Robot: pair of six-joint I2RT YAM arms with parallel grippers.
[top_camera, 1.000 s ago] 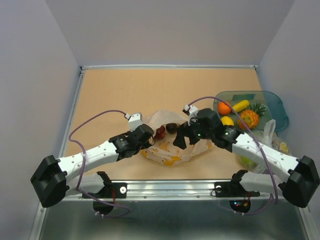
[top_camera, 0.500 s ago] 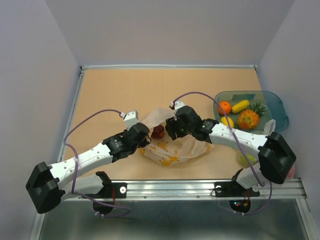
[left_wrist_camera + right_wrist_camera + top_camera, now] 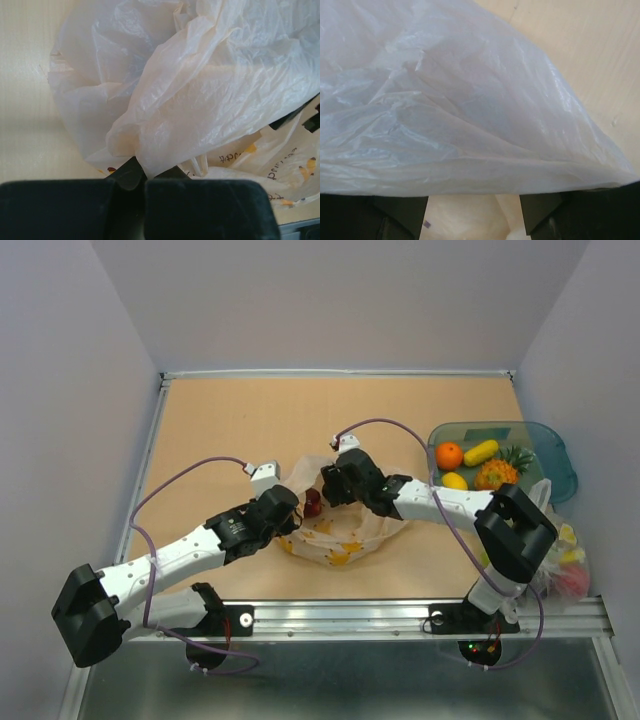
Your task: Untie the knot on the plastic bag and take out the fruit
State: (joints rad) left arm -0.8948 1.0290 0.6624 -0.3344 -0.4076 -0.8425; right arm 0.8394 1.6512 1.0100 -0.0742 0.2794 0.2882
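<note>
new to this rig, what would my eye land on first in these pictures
The crumpled plastic bag at mid-table, worked from both sides: the left gripper pinches a fold, the right gripper is open against the film. A dark red apple shows between them, and bright fruit sits in a teal tray at the right.

Two plastic bags [image 3: 345, 550], one tray [image 3: 548, 445], one each of orange [image 3: 449, 455], banana [image 3: 481, 451], lemon [image 3: 455, 480], pineapple [image 3: 494, 476], apple [image 3: 313, 504].
</note>
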